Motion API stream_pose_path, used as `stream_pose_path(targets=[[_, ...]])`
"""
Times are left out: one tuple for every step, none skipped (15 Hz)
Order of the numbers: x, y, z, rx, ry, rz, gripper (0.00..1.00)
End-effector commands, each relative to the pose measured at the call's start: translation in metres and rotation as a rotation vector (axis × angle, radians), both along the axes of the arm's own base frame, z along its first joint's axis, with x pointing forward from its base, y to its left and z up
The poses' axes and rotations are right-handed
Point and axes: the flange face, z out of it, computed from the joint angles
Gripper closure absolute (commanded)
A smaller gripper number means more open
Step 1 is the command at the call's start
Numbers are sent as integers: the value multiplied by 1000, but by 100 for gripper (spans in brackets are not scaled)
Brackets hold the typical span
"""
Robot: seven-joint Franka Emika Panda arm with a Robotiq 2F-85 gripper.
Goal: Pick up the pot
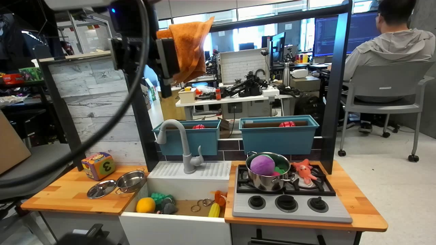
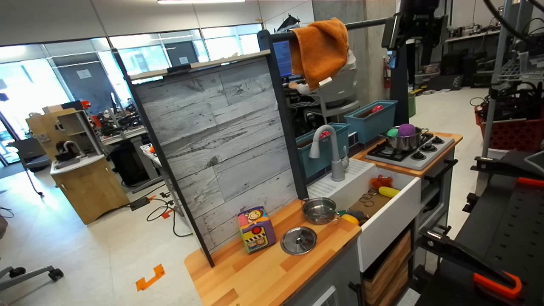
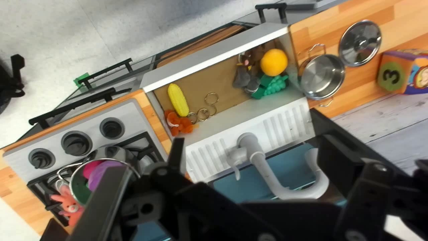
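Tool (image 1: 144, 73) at the upper left of the frame in an exterior view hangs with its fingers (image 1: 167, 61) spread and nothing between them. Well apart from it, at the lower right, the pot (image 1: 267, 183) stands upright on the stove (image 1: 270, 213), a purple ball (image 1: 262, 165) and green and pink things (image 1: 280, 170) inside. As I judge it, the task is at its start: nothing of grasp or lift is done. Left to do is all of it: crossing over and down to the stove, closing on the pot, raising it. Whether its load should come out first, I cannot tell.

Counted from left to right: lower left, on the wooden bench (image 1: 58, 195), one picture block (image 1: 99, 166), one lid (image 1: 101, 189) and, just beside it, one shallow pan (image 1: 131, 182). Lower middle, in one white sink (image 1: 177, 229): one orange ball (image 1: 145, 205), one green grape bunch (image 1: 159, 198), grey toys (image 1: 168, 207) too jumbled to number, metal rings (image 3: 204, 108), at least three in the wrist view, one yellow corn (image 1: 214, 210) and one orange toy (image 1: 219, 198). Above the sink, one grey faucet (image 1: 185, 149); higher, one orange towel (image 1: 190, 47). Middle to right, two blue planters (image 1: 277, 140), one red ball (image 1: 287, 124) showing in each. Lower right, one pot, one purple ball, the green and pink things too covered to count, one stove with three knobs (image 1: 286, 203), one coral plush toy (image 1: 305, 172).
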Motion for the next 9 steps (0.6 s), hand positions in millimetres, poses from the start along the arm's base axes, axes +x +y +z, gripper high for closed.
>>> stream_pose_path(targets=[[36, -45, -30, -37, -14, -116, 0], [42, -58, -37, -44, -13, -153, 0], [45, -75, -41, -48, -5, -188, 0], [48, -93, -47, -44, -1, -229, 0], [53, -110, -54, -42, 0, -268, 0], [58, -125, -60, -36, -8, -312, 0], [65, -143, -69, -13, -14, -355, 0], [70, -155, -75, 11, -22, -399, 0], [79, -168, -86, 47, -38, -444, 0]])
